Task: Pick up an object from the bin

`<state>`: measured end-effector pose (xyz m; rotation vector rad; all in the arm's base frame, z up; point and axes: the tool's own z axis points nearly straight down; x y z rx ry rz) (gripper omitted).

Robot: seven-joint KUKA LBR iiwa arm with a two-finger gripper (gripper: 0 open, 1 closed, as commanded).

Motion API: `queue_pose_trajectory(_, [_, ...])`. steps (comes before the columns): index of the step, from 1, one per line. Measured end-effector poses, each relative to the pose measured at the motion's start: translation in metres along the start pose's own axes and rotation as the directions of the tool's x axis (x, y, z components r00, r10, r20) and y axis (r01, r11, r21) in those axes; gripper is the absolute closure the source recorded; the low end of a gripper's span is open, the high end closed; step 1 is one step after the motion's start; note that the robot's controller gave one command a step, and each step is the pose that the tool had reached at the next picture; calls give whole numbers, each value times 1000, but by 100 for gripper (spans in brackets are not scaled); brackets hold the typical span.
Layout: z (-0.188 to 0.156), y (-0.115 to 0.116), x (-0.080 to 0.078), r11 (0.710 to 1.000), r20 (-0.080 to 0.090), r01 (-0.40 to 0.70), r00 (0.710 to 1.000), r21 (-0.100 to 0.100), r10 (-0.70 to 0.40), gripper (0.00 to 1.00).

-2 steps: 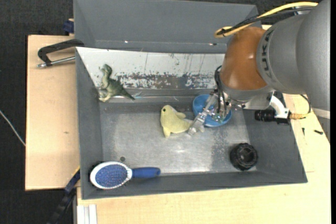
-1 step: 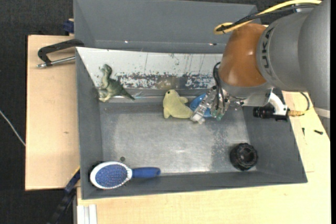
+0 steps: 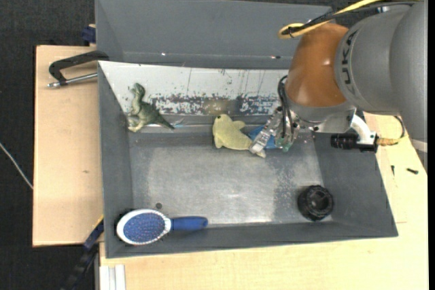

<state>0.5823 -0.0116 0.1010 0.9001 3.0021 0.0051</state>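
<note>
Hanging low by the back wall of the bin, the pincer is over a small blue thing, which touches a pale yellow soft lump. Whether the pincer is wide or narrow cannot be told. A green dinosaur, black round cap and blue brush lie well apart.

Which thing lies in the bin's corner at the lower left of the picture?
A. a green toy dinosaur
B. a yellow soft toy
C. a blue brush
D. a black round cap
C: the brush, with its round blue head and blue handle, lies along the near wall in that corner of the bin.
</note>
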Motion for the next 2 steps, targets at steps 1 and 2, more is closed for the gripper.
queue_pose_trajectory(1, [-29, 2, -1, 1000, -1, 2, 1000, 1, -2, 100])
queue_pose_trajectory(2, [-93, 4, -3, 1000, 3, 4, 1000, -2, -4, 100])
